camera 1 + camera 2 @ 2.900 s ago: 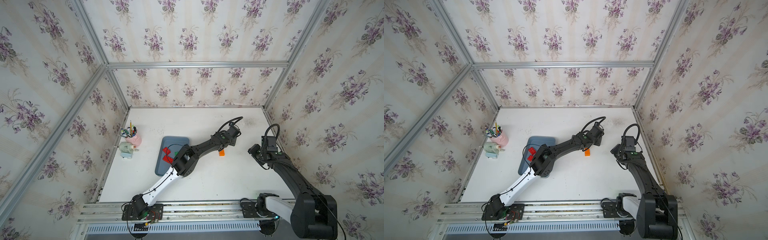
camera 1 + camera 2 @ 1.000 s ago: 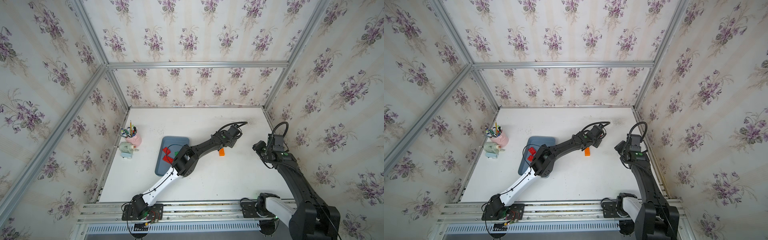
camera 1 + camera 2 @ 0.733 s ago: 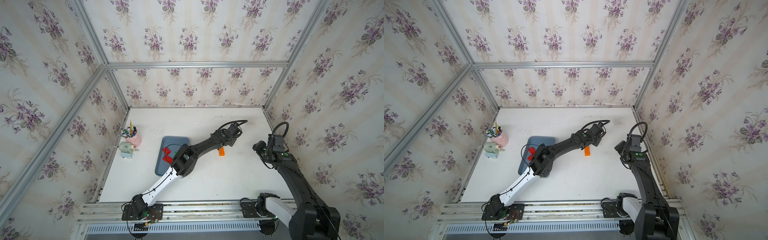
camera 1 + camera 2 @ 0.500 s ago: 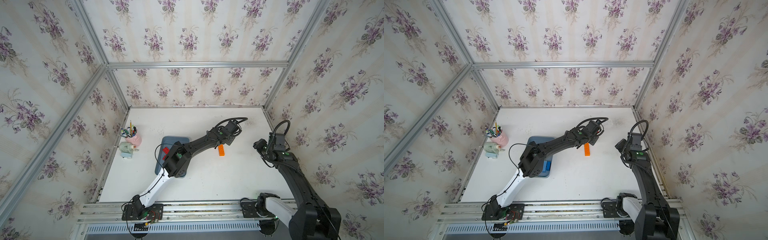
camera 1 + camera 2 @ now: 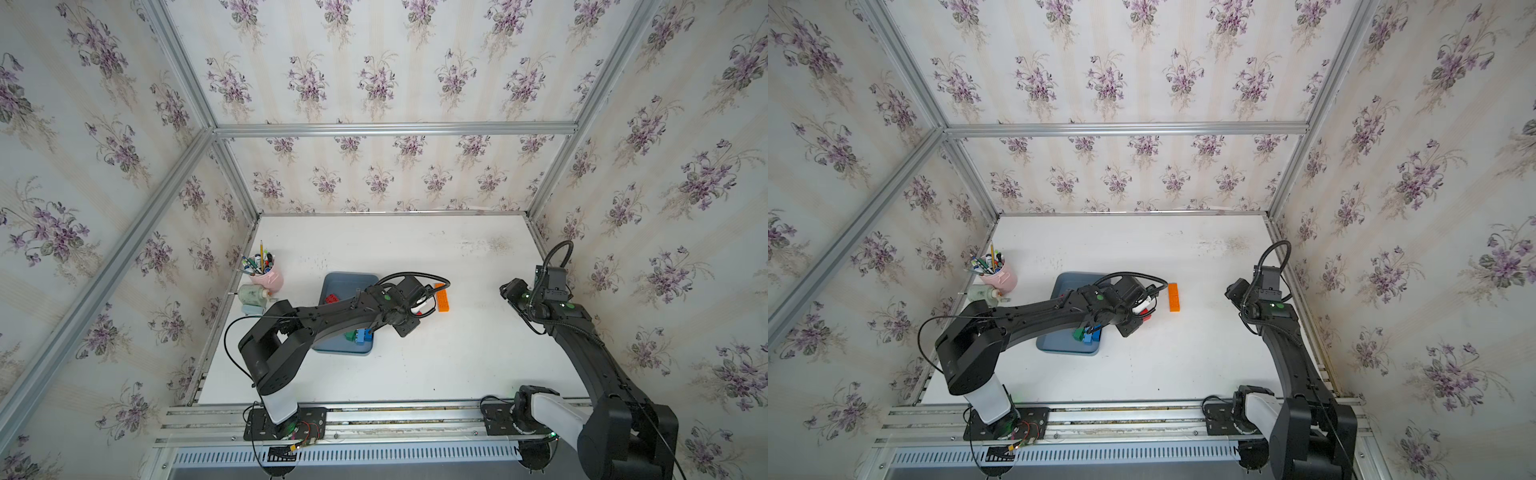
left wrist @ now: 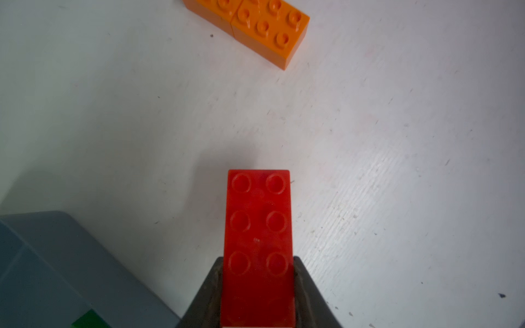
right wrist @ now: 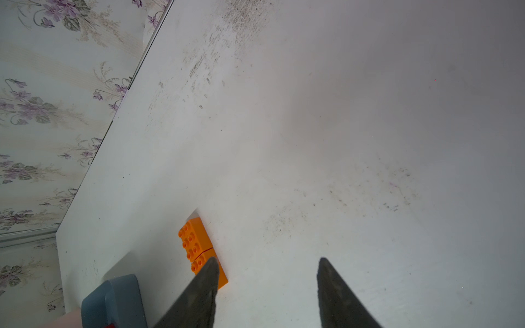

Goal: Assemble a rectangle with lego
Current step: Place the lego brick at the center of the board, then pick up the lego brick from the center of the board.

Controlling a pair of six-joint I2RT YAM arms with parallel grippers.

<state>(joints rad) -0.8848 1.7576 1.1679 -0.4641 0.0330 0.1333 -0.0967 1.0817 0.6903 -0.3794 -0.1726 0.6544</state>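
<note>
I'm working in a robot test cell, not a real room: floral wallpaper panels hang on bare aluminium bars, and the left arm and right arm are bolted to a metal rail along a scuffed white table.

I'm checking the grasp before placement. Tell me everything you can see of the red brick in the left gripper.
The red brick is glossy plastic, six studs showing in two rows, facing the wrist camera. The left gripper is shut on its long sides near one end. It is over the white table, apart from the orange bricks.
</note>
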